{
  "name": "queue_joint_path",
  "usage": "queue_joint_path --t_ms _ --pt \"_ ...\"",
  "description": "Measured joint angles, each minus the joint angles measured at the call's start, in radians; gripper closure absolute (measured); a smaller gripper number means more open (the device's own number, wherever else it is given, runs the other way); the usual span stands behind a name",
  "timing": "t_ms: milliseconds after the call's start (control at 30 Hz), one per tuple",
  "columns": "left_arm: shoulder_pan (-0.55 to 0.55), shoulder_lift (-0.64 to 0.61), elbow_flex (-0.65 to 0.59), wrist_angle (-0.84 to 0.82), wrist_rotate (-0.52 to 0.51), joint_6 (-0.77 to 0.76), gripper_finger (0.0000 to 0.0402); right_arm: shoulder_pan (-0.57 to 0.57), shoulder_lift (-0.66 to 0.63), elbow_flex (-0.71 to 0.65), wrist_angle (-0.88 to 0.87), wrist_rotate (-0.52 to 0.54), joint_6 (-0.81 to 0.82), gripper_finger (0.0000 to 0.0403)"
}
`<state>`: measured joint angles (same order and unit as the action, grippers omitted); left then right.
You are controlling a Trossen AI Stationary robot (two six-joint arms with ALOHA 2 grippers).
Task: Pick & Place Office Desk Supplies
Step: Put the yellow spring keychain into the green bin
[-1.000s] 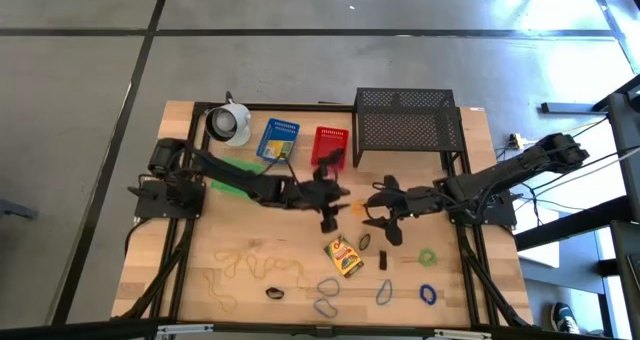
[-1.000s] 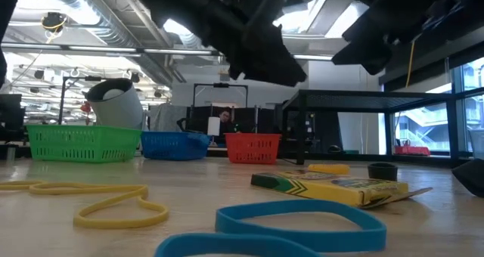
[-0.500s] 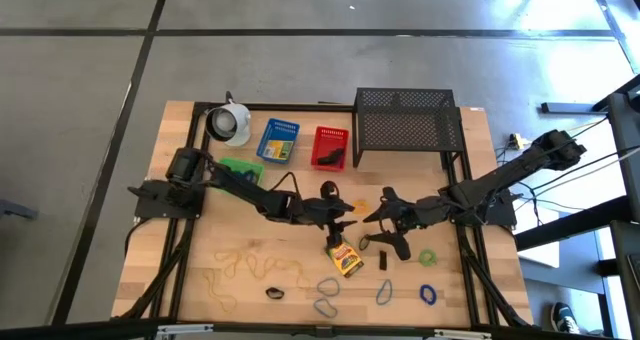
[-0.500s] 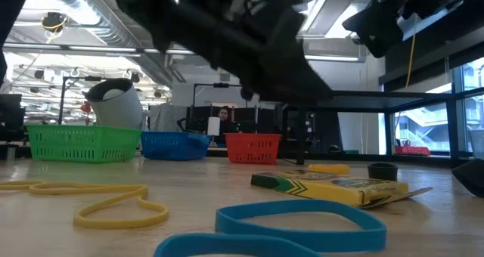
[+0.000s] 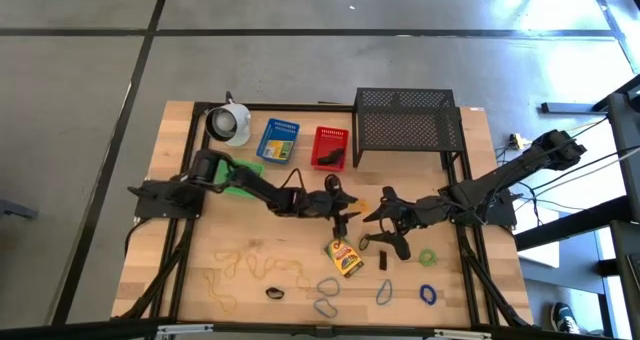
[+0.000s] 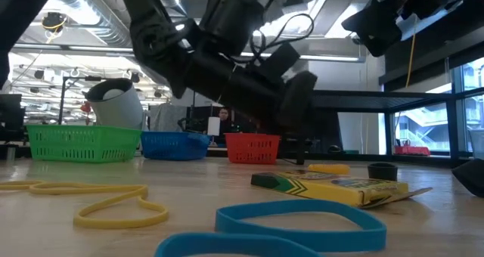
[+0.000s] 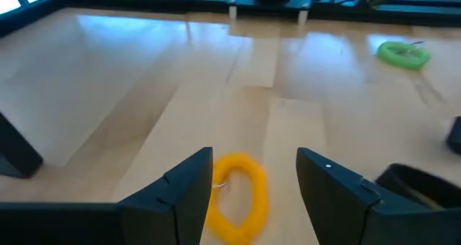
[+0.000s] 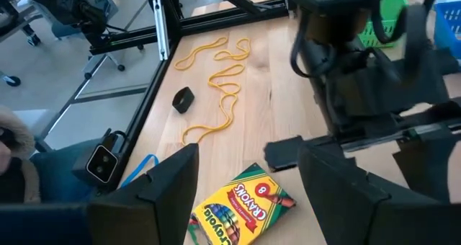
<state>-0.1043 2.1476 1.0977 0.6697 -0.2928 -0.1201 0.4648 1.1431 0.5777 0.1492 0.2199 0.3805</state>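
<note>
Left hand now over orange band

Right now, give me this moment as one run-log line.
left end effector: open, over orange band | right end effector: open, above crayon box | red basket: holds dark item

Three baskets line the far side, rack to their right; crayon box sits centre, rubber bands along the near edge.
</note>
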Motion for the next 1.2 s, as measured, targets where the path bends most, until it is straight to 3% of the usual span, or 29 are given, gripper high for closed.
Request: queue_joint_path --t_ms 433,867,1000,1200 --pt "0.016 0.064 0.004 -0.011 0.034 0.003 0.0208 0.0 0.0 0.0 0.0 0.0 -0.03 0.0162" --pt "0.018 0.138 0.088 -0.077 0.05 -0.009 0.0214 -0.001 0.0 0.0 -0.008 0.034 -0.037 0.0162" --pt "0.018 0.136 0.088 -0.093 0.053 -0.008 0.0242 -0.001 0.0 0.0 -0.009 0.034 -0.037 0.0162" --pt "0.017 0.136 0.087 -0.096 0.064 0.01 0.0326 -0.001 0.0 0.0 -0.011 0.034 -0.048 0.0162"
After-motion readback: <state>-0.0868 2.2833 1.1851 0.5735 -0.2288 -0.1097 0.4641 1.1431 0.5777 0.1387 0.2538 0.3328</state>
